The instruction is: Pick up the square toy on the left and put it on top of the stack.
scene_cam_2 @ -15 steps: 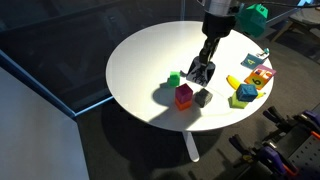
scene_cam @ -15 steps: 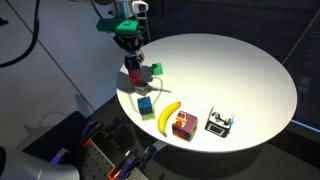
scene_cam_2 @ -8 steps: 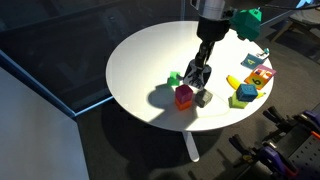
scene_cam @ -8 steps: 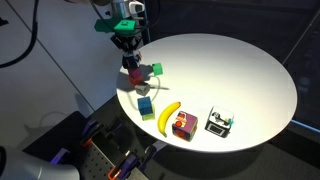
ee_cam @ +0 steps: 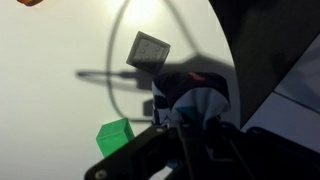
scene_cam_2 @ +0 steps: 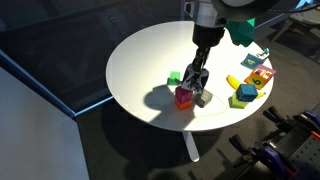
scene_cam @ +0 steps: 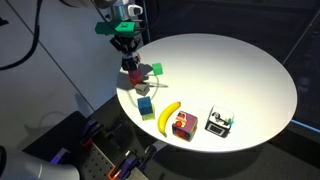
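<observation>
My gripper (scene_cam: pixel 128 58) is shut on the square toy (ee_cam: pixel 196 104), a small dark cube with a white face and a greenish patch. It holds the toy well above the table beside the stack (scene_cam: pixel 135 78) of small red blocks. In an exterior view the gripper (scene_cam_2: pixel 199 78) hangs right behind the red stack (scene_cam_2: pixel 184 97). In the wrist view the fingers (ee_cam: pixel 186 128) are dark and hide most of the toy. An orange corner of another thing (ee_cam: pixel 30 2) shows at the top edge there.
A plain green cube (scene_cam: pixel 158 70) (scene_cam_2: pixel 175 78) (ee_cam: pixel 115 135) and a grey cube (scene_cam: pixel 147 88) (scene_cam_2: pixel 204 97) (ee_cam: pixel 150 50) lie close to the stack. A blue cube (scene_cam: pixel 146 105), a banana (scene_cam: pixel 168 117), a red-yellow cube (scene_cam: pixel 182 125) and a white-framed black cube (scene_cam: pixel 219 123) sit near the round white table's (scene_cam: pixel 240 70) edge.
The gripper, still holding the toy, has shifted a little toward the red stack. Nothing else on the table has moved.
</observation>
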Robot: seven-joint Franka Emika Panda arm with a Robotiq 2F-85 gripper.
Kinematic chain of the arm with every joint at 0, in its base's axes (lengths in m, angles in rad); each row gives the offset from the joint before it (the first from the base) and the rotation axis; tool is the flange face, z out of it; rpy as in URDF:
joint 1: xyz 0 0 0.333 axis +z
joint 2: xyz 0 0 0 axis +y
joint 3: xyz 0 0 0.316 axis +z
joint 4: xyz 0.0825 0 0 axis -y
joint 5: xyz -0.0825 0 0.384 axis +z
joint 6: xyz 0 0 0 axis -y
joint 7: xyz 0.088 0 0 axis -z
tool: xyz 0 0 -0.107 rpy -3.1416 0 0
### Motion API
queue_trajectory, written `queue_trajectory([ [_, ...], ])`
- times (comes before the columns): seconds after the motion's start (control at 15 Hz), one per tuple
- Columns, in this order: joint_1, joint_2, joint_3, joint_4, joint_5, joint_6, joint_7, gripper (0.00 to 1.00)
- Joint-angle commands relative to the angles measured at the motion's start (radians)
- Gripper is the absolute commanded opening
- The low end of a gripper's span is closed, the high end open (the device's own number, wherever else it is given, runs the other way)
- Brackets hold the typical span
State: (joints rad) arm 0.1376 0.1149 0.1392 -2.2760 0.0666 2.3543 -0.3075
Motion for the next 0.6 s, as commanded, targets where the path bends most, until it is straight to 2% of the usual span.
queue_trajectory([
  [0.0,0.005,0.027,0.009,0.037,-0.027,-0.022,0.047,0.05],
  [0.33,0.014,0.058,0.013,0.058,-0.035,-0.021,0.089,0.05],
  [0.53,0.019,0.073,0.011,0.071,-0.037,-0.02,0.157,0.05],
])
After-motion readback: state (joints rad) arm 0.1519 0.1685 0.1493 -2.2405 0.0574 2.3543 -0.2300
